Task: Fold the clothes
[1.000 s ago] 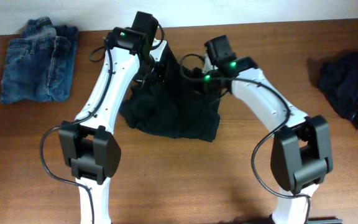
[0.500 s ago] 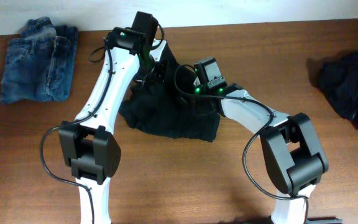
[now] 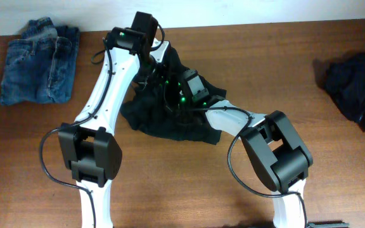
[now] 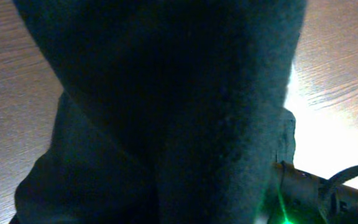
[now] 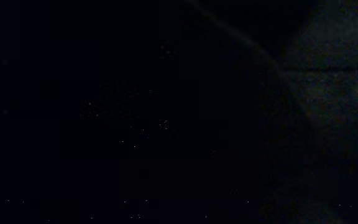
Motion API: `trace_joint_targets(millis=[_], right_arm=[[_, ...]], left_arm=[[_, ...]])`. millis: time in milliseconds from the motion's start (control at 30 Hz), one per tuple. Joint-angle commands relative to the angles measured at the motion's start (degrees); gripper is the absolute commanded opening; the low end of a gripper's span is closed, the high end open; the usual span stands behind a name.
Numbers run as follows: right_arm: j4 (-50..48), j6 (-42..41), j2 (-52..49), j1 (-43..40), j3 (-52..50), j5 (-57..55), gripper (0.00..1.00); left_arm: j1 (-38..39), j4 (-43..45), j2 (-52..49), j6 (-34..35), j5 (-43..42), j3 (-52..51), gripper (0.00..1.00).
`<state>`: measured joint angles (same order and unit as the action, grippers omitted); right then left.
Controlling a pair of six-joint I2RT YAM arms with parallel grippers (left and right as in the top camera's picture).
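Black garment [image 3: 170,126], one; denim jeans [image 3: 40,60], one; left gripper [image 3: 159,68], right gripper [image 3: 173,95] both clenched.

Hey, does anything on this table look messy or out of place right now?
Yes. The dark garment at the right edge lies in a crumpled heap, unlike the neatly folded jeans at far left. The black garment in the middle is also bunched and uneven, not flat.
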<state>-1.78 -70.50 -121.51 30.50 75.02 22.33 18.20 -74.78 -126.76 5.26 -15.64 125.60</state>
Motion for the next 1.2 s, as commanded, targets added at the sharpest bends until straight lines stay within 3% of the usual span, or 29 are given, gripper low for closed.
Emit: trace_joint_targets(millis=[0, 167, 467, 667, 833, 933, 1167], right_arm=[[-0.3, 3.0, -0.5, -0.8, -0.2, 0.5, 0.04], [4.2, 9.5, 3.7, -7.3, -0.2, 1.0, 0.04], [21.1, 23.8, 17.7, -23.1, -0.1, 1.2, 0.08], [31.9, 31.8, 24.6, -29.7, -0.1, 1.2, 0.10], [36.4, 35.8, 26.4, -31.4, -0.1, 1.2, 0.10], [37.9, 37.1, 26.6, -31.3, -0.1, 1.1, 0.10], [41.0, 33.5, 26.6, -30.2, -0.1, 5.0, 0.09]], left_arm=[[0.8, -0.4, 0.2, 0.5, -6.4, 1.5, 0.01], [0.8, -1.1, 0.2, 0.5, -6.2, 1.5, 0.00], [1.0, -0.7, 0.2, 0.7, -5.6, 1.5, 0.01], [7.3, -0.7, 0.2, 4.6, 6.8, 1.5, 0.00], [14.4, -0.1, 0.1, 6.7, 15.0, 1.2, 0.00], [18.1, 0.3, 0.1, 8.7, 24.6, 1.1, 0.00], [19.2, -0.3, 0.1, 8.7, 25.0, 1.1, 0.01]])
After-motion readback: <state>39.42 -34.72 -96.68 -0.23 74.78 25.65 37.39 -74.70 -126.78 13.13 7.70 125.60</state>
